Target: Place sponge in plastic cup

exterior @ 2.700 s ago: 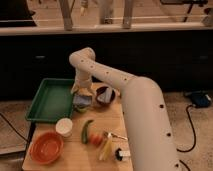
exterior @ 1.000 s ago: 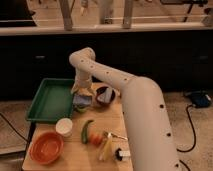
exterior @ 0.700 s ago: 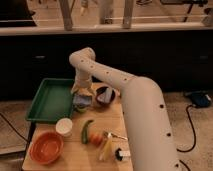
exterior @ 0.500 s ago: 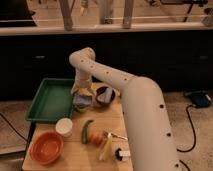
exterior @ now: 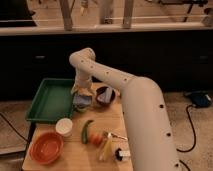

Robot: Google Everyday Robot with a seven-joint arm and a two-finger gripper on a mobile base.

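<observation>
Over on the left sit the orange bowl and the green tray, with the white cup just in front of the tray. Beside the tray's right edge the gripper hangs, jaws spread wide, right above the bluish-grey sponge, which sits on the plastic cup. The dark bowl is next along; no readable writing anywhere.
</observation>
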